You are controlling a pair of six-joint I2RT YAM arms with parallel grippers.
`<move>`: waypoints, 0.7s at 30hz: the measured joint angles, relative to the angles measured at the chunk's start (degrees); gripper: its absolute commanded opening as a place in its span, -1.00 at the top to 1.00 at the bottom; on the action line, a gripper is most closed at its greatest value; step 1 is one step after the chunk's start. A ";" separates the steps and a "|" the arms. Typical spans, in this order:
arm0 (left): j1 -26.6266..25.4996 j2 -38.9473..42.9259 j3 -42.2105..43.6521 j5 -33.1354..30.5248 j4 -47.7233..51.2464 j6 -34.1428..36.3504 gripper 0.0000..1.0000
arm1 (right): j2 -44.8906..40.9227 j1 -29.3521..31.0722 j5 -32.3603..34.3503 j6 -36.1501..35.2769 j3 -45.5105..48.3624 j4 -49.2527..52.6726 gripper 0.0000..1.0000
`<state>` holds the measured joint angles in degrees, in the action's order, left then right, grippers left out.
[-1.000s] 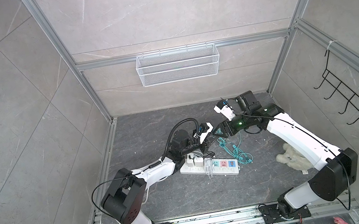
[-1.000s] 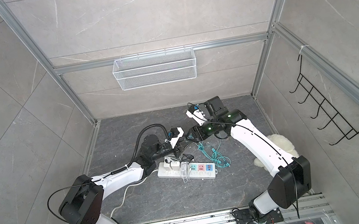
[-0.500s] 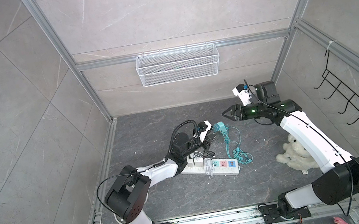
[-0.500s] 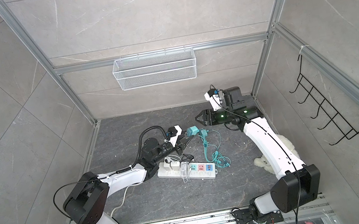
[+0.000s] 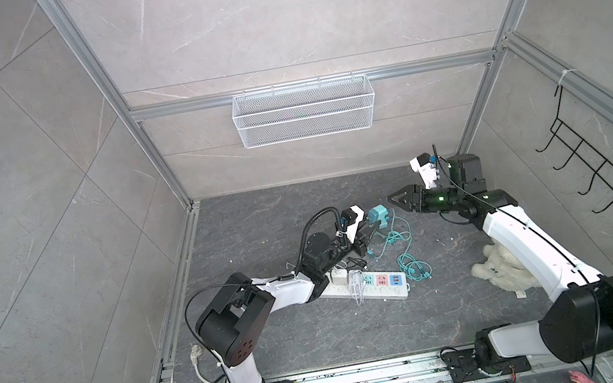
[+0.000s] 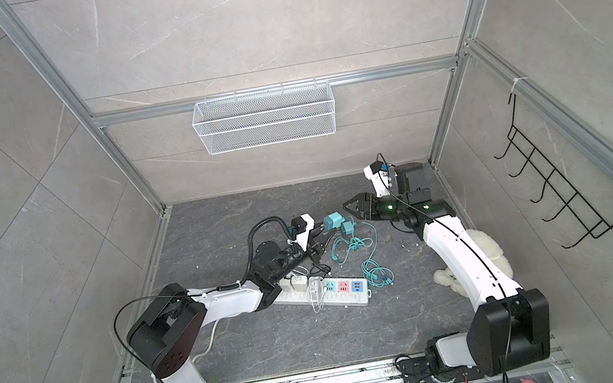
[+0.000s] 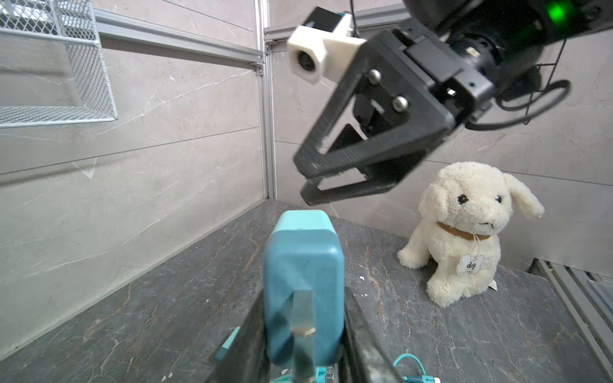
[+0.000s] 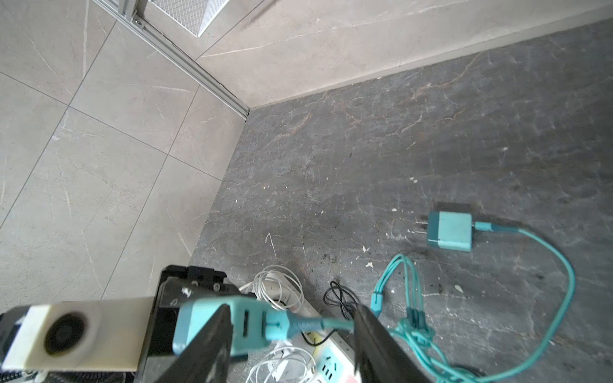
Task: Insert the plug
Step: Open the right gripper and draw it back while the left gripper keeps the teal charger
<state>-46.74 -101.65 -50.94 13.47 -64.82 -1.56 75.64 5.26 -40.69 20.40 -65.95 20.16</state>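
Left gripper (image 7: 303, 335) fingers (image 7: 243, 348) were clamped narrow on the teal plug (image 7: 303, 262), one finger each side. The body stuck out past the tips w/ a metal prong (image 7: 303, 315) facing back twd the wrist cam. Right gripper (image 5: 392, 199) fingers stood apart w/ nothing btwn them, hanging in the air beyond the far side of the power strip (image 5: 387, 292), clear of the plug. The plug looked raised off the floor, just past the strip's far edge. Its teal cable (image 8: 311, 323) left the face opposite the prongs & ran down to the tangle beside the strip. Risks, as I judged them: prongs pointed into the palm, not at a socket, so prob. no direct push-in. A regrip or handover looked needed, & the smooth shell could slip or twist during it. Cable drag could turn the plug off line. The white cable coil (image 5: 356, 287) lay across the strip next to the free coloured sockets (image 5: 382, 280) & could block seating. A 2nd teal adapter (image 8: 451, 231) on the floor beyond the strip could get taken for the target. The plush dog (image 7: 464, 228) sat well off from the strip, no issue.
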 measured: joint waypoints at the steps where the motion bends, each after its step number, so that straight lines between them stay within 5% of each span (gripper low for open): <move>1: 0.00 0.00 -0.13 -0.59 -0.15 -0.15 0.91 | -1.27 -0.26 -0.48 0.42 1.68 -0.83 -0.06; 7: 0.00 -0.52 -2.62 -4.28 -2.91 -0.70 0.92 | -7.13 -1.11 -1.95 2.71 11.17 -4.11 0.06; 14: 0.00 -3.69 -3.65 -9.18 -7.96 -2.93 0.93 | -10.36 -6.51 -1.11 3.61 11.61 -2.03 0.20; 21: 0.00 -3.50 -0.76 -11.91 -9.97 -3.04 0.98 | -2.01 -6.84 -6.21 7.48 4.31 -8.17 0.20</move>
<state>-46.74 -105.14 -51.70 1.56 -74.78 -4.60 73.63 -1.58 -46.89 27.88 -61.65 11.99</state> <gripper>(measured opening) 0.305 0.399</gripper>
